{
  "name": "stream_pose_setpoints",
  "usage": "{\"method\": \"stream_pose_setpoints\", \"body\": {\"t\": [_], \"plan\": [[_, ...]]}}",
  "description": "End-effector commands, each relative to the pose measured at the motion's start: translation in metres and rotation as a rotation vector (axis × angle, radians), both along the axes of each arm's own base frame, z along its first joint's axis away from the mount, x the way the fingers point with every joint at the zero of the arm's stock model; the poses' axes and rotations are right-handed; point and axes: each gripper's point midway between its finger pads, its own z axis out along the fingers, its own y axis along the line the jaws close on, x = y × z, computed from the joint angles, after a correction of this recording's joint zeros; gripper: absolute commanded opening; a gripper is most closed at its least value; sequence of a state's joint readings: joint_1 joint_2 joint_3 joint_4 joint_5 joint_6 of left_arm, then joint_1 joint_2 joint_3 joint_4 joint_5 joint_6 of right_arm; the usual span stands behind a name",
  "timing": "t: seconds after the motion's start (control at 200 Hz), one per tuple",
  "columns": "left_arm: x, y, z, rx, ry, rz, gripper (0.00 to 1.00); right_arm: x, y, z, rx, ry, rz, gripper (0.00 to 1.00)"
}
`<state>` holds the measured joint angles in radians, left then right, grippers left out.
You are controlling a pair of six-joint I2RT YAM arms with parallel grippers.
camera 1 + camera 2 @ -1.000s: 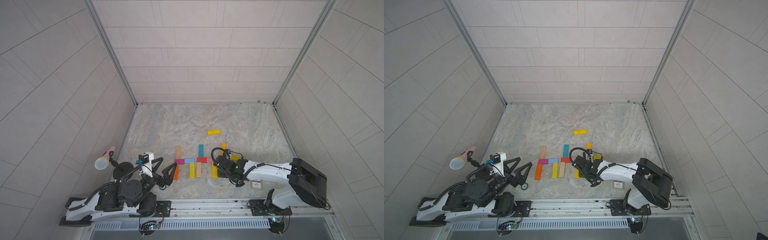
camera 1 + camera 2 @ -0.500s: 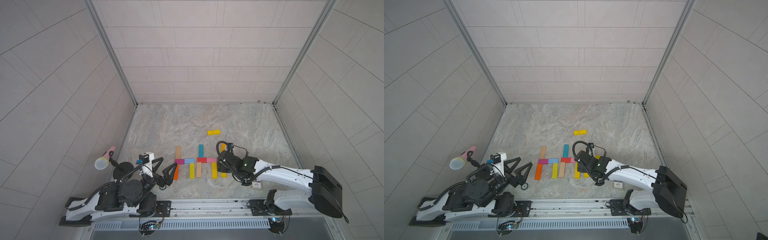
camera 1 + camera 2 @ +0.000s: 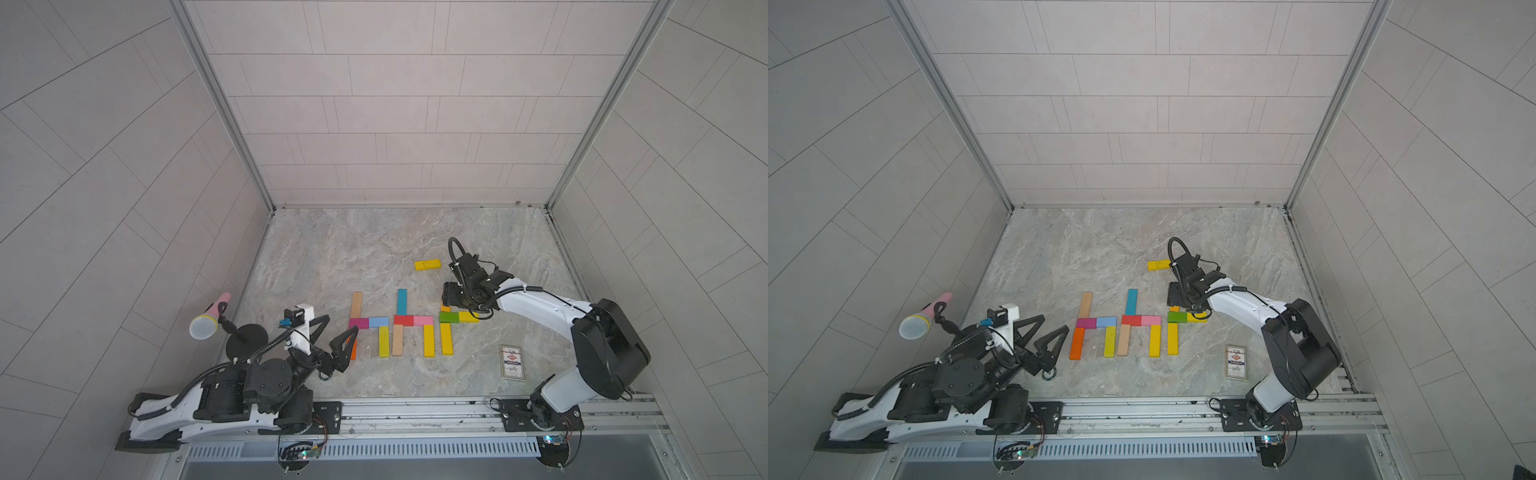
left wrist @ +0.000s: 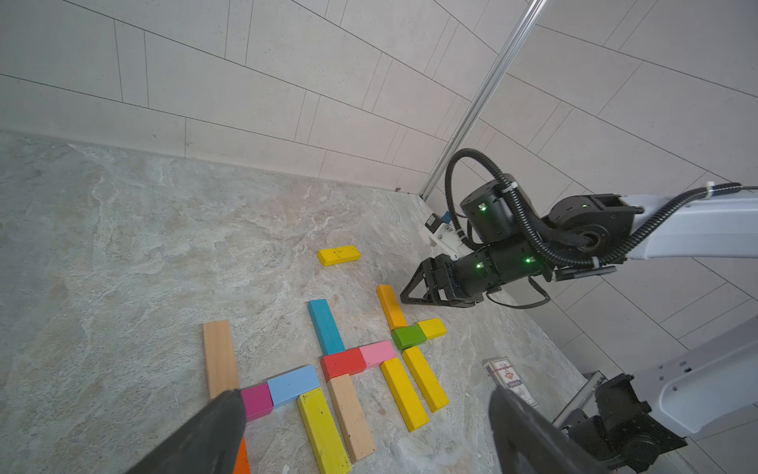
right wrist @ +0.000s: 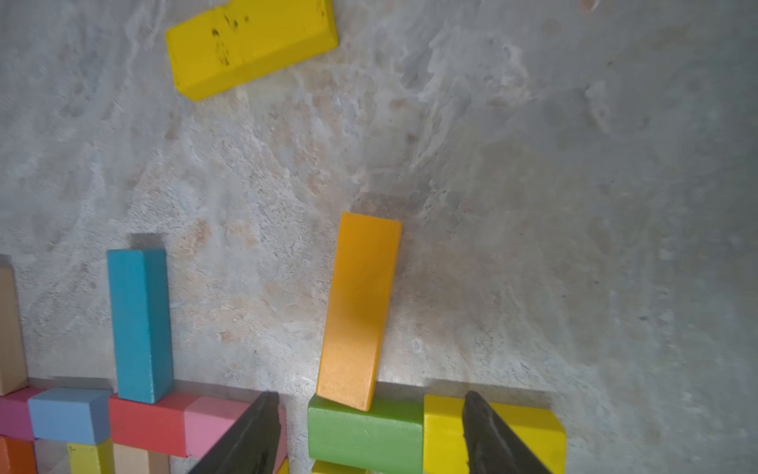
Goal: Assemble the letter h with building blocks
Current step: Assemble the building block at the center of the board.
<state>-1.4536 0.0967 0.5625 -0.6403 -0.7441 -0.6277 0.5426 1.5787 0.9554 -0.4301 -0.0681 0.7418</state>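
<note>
Since a second earlier, only the right arm was seen to have shifted: the right end effector point(image 3: 451, 300) had been carried off the green block point(image 5: 365, 431) toward the back wall and was parked over the orange block point(image 5: 361, 307), so from above that stem was mostly hidden. Its fingers point(image 5: 246, 439) were spread with nothing pinched between them. The left end effector point(image 3: 336, 328) hadn't been budged and was splayed wide and empty near the front left. None of the building blocks looked disturbed. They were laid flat on the table point(image 3: 332, 257) as two finished letters plus a third that was missing its right leg. The orange block was set a bit crooked, with its near end touching the green one. The short yellow block point(image 5: 443, 427) was butted against the green block's other side. A loose yellow block point(image 5: 250, 45) was left well apart, further back, and the card box point(image 3: 511, 361) was off to the right. Handling-wise, these would probably be light, stiff painted wood with smooth, slightly slick faces, nothing fragile. The loose one would best be taken across its narrow width at mid-length, pinched low against the table so it isn't swung or slid.
</note>
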Motion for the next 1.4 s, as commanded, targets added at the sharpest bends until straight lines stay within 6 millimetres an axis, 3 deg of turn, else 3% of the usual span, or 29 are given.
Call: {"method": "stream_pose_setpoints", "body": {"t": [0.0,0.17,0.746,1.396], "plan": [[0.001,0.002,0.003,-0.002,-0.010,0.012,1.00,-0.001,0.004,-0.008,-0.013,0.031,0.041,0.73],[0.001,0.004,0.003,-0.009,-0.009,0.015,1.00,0.003,0.010,-0.023,-0.019,0.062,0.066,0.72],[0.002,0.004,0.000,0.005,-0.013,0.016,1.00,0.013,0.031,-0.033,-0.043,0.083,0.141,0.71],[0.002,0.004,-0.002,0.010,-0.012,0.018,1.00,0.039,0.021,-0.038,-0.177,0.078,0.175,0.76]]}}
